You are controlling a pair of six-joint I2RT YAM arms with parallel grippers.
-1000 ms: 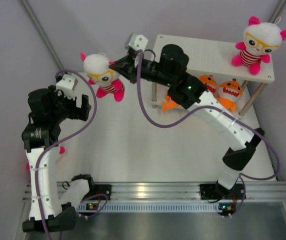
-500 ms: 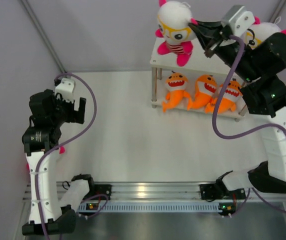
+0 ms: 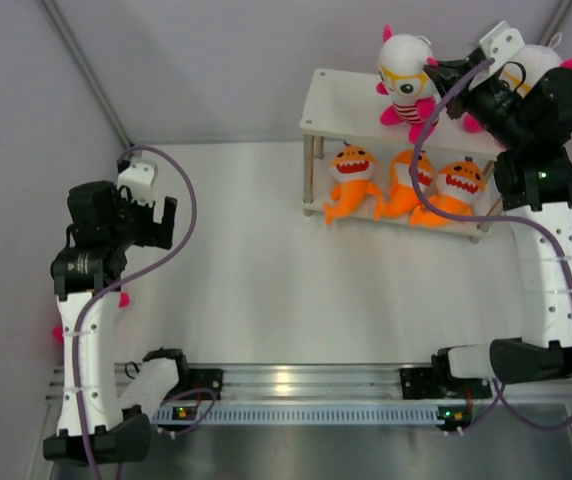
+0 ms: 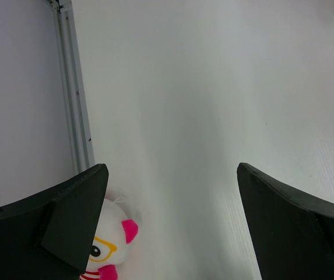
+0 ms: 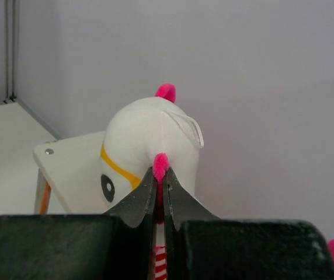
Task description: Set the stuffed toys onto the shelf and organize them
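Observation:
My right gripper [image 3: 436, 72] is shut on the pink ear of a white-headed doll [image 3: 404, 75] that stands on the top board of the shelf [image 3: 341, 100]. In the right wrist view the closed fingertips [image 5: 162, 169] pinch the pink ear against the doll's head [image 5: 143, 137]. A second doll [image 3: 531, 68] sits at the shelf's right end, partly behind my right arm. Three orange sharks [image 3: 349, 180] [image 3: 406, 180] [image 3: 458, 185] line the lower tier. My left gripper [image 3: 151, 220] is open and empty above the table at the left. A third doll [image 4: 105, 245] lies below it by the left wall, partly hidden by a finger.
A metal frame rail [image 4: 73, 87] runs along the left wall. The aluminium base rail [image 3: 296, 380] spans the near edge. Purple cables [image 3: 181, 220] loop from both arms. The shelf's thin leg [image 3: 311, 175] stands at its near left corner.
My right arm carried the doll from the left-middle of the table up over the shelf, then lowered it further right onto the top board. The left arm has barely moved.

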